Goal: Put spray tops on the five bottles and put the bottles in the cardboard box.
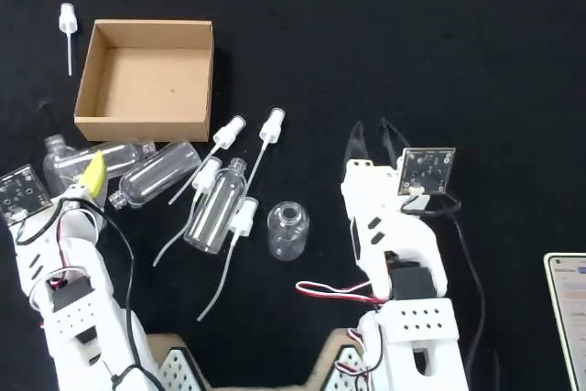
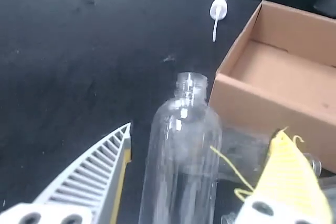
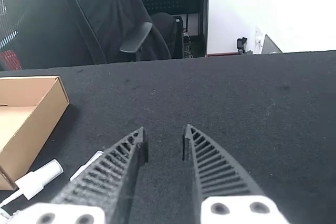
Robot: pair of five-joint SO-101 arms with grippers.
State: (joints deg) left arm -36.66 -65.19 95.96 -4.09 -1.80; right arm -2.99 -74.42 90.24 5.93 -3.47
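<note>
Left gripper point(image 2: 205, 129): fingers spread wide, straddling a lying, capless bottle point(image 2: 181, 171). Right gripper point(image 3: 164, 129): fingers narrowly apart, holding nothing, above the desk point(image 3: 252, 93). Beyond the bottle: cardboard box point(image 2: 273, 72), with one spray top point(image 2: 218, 8) beside it.

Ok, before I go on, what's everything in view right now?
cardboard box: one, brown, empty, left side of the table
bottles: five as far as the overlap shows, clear, uncapped; three lying by the box, one lying mid-table, one upright beside it
spray tops: five, white; four around the mid-table bottles, one left of the box
phone: one, white, right table edge
left gripper: open, straddling a lying bottle
right gripper: open, mid-table, holding nothing
</note>
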